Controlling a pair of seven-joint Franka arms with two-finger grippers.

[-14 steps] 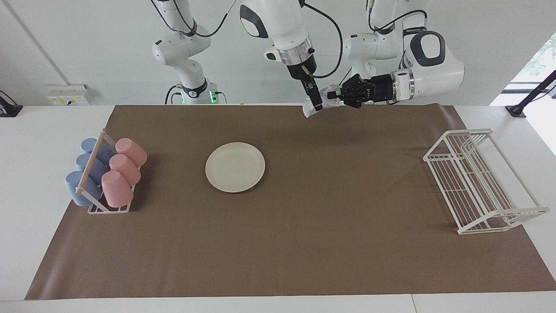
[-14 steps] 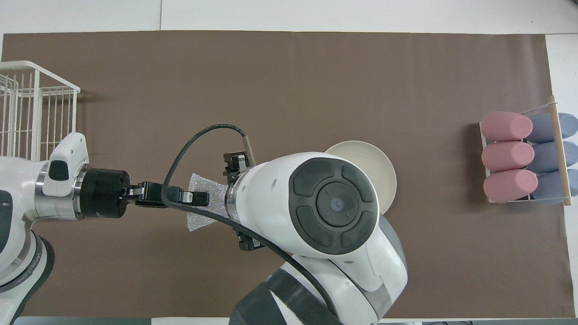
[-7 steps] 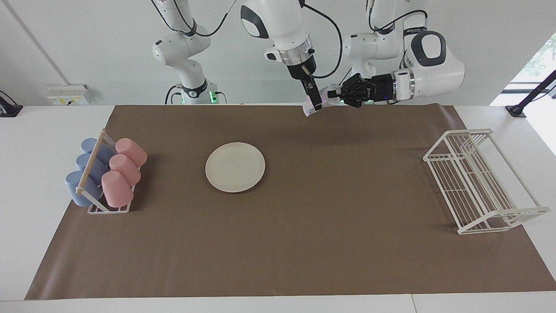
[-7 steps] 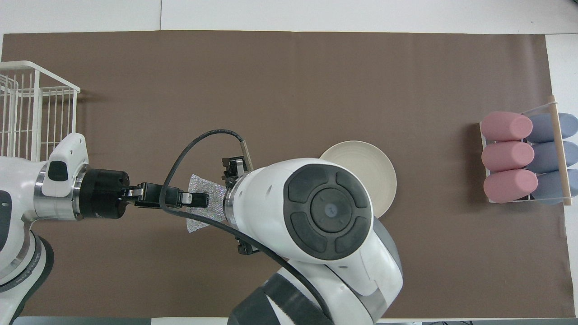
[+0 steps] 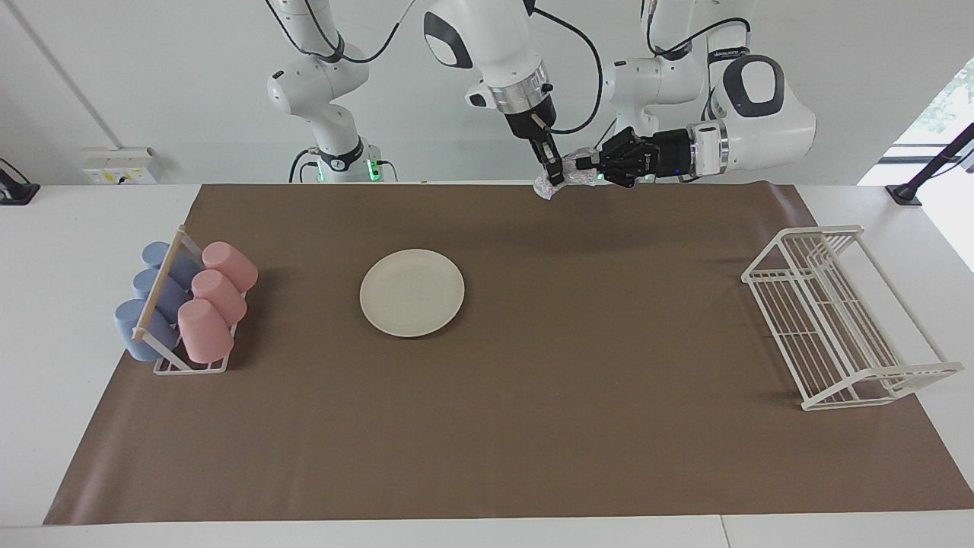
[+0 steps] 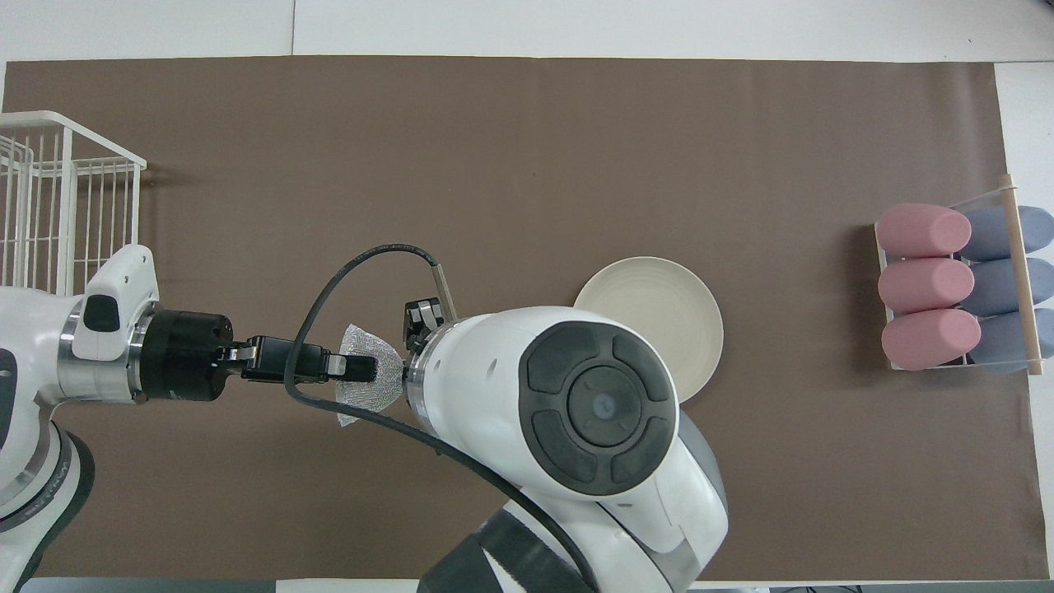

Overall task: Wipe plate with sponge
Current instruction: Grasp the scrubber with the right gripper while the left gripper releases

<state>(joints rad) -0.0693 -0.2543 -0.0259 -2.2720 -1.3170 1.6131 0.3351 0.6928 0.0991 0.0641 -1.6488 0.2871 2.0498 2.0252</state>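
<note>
- Handover, in the facing view: the right gripper has closed its fingers on the sponge, which a second ago hung wider between open fingers and now looks bunched up. The left gripper comes in from three o'clock and still pinches the same sponge, fingers shut on it. Both hold it in the air over the mat.
- My reading: the sponge is passing to the right arm; the left must let go before wiping starts.
- The plate lies bare on the tabletop mat, at about seven o'clock from the sponge, well apart.
- Overhead view: the right arm's big joint hides its own fingers and covers the plate's seven o'clock edge. Only part of the sponge shows, under the left gripper.
</note>
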